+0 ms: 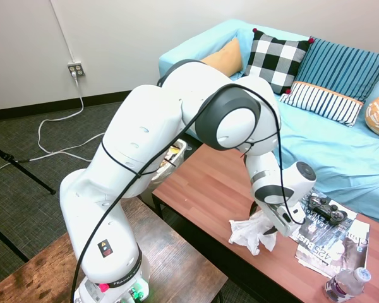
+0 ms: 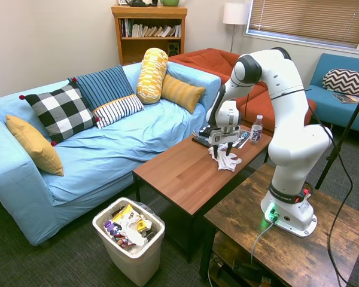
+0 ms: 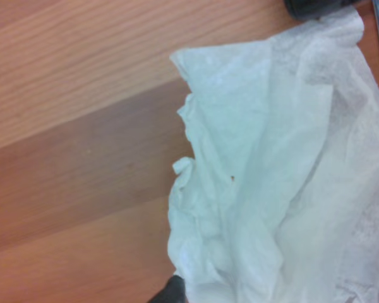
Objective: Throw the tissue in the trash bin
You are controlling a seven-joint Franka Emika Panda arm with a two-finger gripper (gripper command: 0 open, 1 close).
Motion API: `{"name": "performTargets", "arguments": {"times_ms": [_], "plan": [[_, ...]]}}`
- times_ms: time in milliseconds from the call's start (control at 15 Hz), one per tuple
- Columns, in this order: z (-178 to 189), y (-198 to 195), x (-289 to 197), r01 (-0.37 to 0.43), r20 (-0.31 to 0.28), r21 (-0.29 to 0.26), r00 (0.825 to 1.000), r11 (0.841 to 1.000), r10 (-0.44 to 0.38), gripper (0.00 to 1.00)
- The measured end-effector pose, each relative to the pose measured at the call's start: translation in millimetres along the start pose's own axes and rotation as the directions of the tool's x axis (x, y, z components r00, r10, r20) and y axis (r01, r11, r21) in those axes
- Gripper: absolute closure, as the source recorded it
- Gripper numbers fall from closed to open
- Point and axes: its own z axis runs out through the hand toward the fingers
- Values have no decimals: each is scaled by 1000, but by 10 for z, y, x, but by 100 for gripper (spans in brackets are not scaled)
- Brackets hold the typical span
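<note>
Coffee table [image 2: 185,173] bears tissue [image 2: 226,159], magazines [image 1: 331,237], bottle [image 1: 346,284].

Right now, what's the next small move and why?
Probably close the pincer on the tissue, if it is not already shut, and lift straight up. It sits down in the wad on the coffee table, while the trash bin stands on the floor at the table's far end, so carrying comes later.
</note>
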Motion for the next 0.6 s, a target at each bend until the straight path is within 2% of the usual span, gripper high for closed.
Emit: {"name": "performTargets", "arguments": {"times_ms": [600], "plan": [[4, 91, 52, 3, 9, 18, 1000, 1000, -3, 100]]}}
